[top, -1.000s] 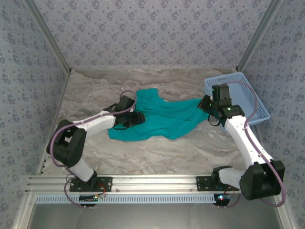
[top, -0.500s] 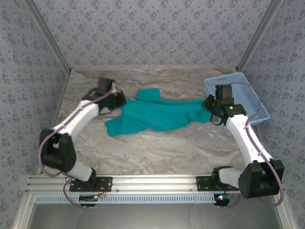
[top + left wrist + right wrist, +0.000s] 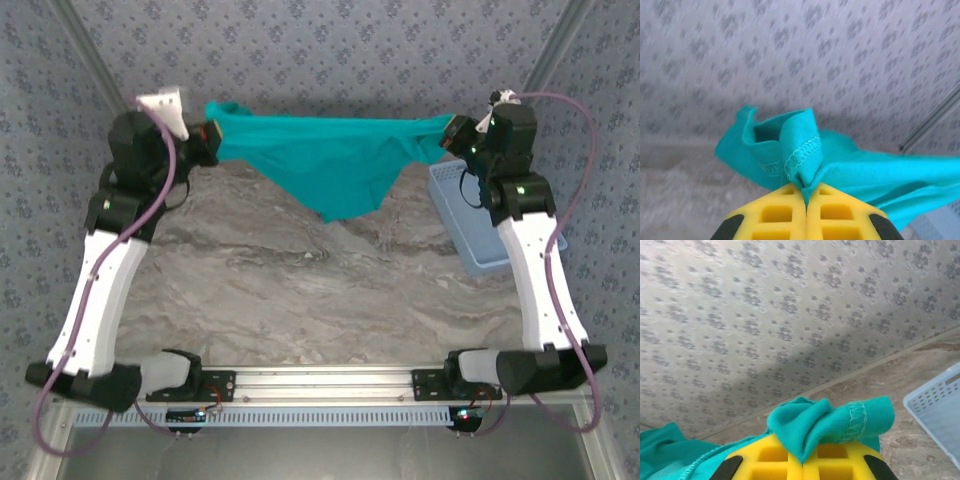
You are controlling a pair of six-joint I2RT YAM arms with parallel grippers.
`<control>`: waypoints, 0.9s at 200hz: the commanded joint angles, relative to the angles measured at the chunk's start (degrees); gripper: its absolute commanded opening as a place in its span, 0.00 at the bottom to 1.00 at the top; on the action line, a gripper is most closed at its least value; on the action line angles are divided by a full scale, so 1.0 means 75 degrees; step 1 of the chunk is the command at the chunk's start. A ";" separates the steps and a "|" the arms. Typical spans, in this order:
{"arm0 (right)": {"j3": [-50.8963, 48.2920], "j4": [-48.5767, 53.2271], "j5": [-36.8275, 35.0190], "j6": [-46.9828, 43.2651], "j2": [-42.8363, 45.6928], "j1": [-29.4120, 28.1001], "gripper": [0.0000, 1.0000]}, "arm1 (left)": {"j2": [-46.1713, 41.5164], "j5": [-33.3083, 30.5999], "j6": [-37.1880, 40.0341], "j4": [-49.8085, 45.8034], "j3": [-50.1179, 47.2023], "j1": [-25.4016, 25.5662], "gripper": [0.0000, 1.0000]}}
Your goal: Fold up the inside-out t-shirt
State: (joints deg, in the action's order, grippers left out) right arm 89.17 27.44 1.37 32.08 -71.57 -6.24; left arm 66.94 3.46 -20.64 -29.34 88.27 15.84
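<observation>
The soft teal-green cloth t-shirt point(image 3: 335, 165) hangs stretched above the grey marbled table point(image 3: 300, 290), light and limp, sagging between holds; its stitched hems look best to grip, and the left gripper point(image 3: 806, 190) and right gripper point(image 3: 802, 460) each pinch a bunched hem

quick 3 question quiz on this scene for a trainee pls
1. True or false: the teal-green soft cloth t-shirt is held up at both ends, by the left end effector and the right end effector.
2. Which thing sits near the right end effector? A) light blue plastic mesh basket B) red metal bowl C) wooden box
3. Fill in: both end effectors are ____ on the cloth.
Key: 1 true; 2 A; 3 shut
</observation>
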 commanded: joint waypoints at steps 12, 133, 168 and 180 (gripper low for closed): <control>-0.1088 0.0801 -0.0681 -0.0187 0.1538 -0.0475 0.00 | -0.1598 -0.0650 -0.1089 -0.0037 -0.2462 0.0046 0.00; 0.2528 0.0568 -0.0451 -0.0743 -0.1830 -0.0070 0.00 | 0.1486 -0.2273 -0.0123 -0.0026 0.1072 0.0245 0.00; 0.4595 0.0900 -0.0084 -0.1008 -0.3507 -0.0035 0.00 | 0.2921 -0.1584 0.0013 -0.0470 0.2542 -0.0264 0.00; 0.5075 0.1166 -0.0012 -0.1047 -0.3730 -0.0011 0.00 | 0.3176 -0.1098 0.0272 -0.0569 0.2979 -0.0357 0.00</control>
State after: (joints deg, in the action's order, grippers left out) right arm 118.45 34.87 -0.03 26.52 -98.70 -7.09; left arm 89.93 -8.38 -22.13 -31.92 102.39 15.14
